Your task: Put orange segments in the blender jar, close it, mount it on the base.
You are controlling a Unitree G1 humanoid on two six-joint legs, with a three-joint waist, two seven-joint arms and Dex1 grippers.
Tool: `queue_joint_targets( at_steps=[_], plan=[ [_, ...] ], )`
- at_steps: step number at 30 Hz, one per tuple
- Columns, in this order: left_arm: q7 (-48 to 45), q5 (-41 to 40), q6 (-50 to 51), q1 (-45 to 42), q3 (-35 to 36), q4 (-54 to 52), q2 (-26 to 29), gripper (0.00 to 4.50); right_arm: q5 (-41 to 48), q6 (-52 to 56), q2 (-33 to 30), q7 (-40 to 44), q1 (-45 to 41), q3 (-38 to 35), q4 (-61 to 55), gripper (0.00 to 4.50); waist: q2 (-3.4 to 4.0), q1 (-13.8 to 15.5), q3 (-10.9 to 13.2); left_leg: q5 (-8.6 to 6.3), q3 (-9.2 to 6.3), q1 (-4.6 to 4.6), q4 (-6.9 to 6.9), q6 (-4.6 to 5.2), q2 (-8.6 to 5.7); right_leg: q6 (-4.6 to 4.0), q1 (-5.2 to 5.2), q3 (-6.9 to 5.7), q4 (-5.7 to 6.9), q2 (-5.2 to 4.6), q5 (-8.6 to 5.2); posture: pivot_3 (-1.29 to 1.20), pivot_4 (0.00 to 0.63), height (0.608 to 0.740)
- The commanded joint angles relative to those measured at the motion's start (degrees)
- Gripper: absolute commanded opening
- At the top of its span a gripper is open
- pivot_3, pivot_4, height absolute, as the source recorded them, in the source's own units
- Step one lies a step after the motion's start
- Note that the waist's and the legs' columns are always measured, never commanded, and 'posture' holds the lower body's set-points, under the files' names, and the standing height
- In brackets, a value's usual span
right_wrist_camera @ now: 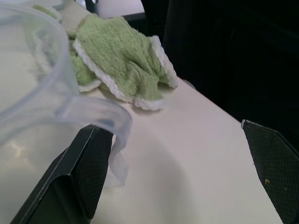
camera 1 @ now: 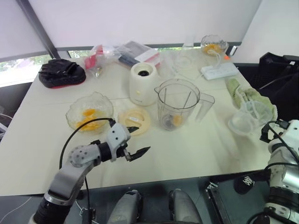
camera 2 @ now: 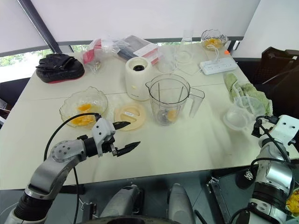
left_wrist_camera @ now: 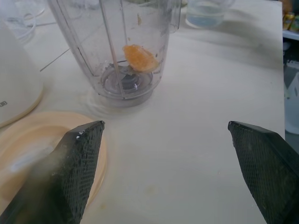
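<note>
The clear blender jar (camera 1: pixel 177 105) stands upright and uncovered at the table's middle, with one orange segment (left_wrist_camera: pixel 140 58) at its bottom by the blades. Its round cream lid (camera 1: pixel 135 120) lies flat to the jar's left. The cream blender base (camera 1: pixel 143 83) stands just behind the lid. A glass bowl (camera 1: pixel 89 113) with several orange segments sits further left. My left gripper (camera 1: pixel 143 138) hovers open and empty in front of the lid, pointing toward the jar. My right gripper (right_wrist_camera: pixel 176 128) is open and empty at the table's right edge, beside a clear plastic container (camera 1: pixel 245 122).
A green towel (camera 1: pixel 247 95) lies behind the plastic container at the right. A white power strip (camera 1: pixel 219 71) and a second glass bowl (camera 1: pixel 214 45) sit at the back right. Plastic bags (camera 1: pixel 121 53) and a black pad (camera 1: pixel 61 72) lie at the back left.
</note>
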Motion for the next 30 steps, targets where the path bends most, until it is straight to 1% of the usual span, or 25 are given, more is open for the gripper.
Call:
queue_joint_targets(
  at_steps=[1,20,30],
  plan=[
    [0.28,-0.09,-0.76,-0.43,0.2,-2.65,0.57,4.43,-0.56,-1.8,-1.52,-0.8,-1.47,-0.35,1.3,4.5,0.01,0.02,0.0,0.0,0.0,0.0,0.0,0.0,0.0,0.0,0.0,0.0,0.0,0.0,0.0,0.0,0.15,0.74],
    [0.45,0.53,-1.74,-1.58,-0.56,-1.63,0.61,4.43,-1.46,-6.36,-2.86,-0.89,-4.41,0.68,6.81,4.5,0.05,-0.16,0.01,0.0,0.0,0.0,-0.02,0.0,0.0,0.0,0.0,0.0,-0.03,0.0,0.0,0.0,0.15,0.74],
    [0.1,1.3,-2.05,-2.03,-0.93,-1.44,0.76,4.43,-2.04,-9.48,-4.54,-1.41,-6.75,0.89,12.07,4.5,0.06,-0.15,0.02,0.0,0.01,0.0,-0.03,0.0,0.0,0.0,0.0,0.0,-0.05,0.0,0.0,0.0,0.15,0.74]
  ],
)
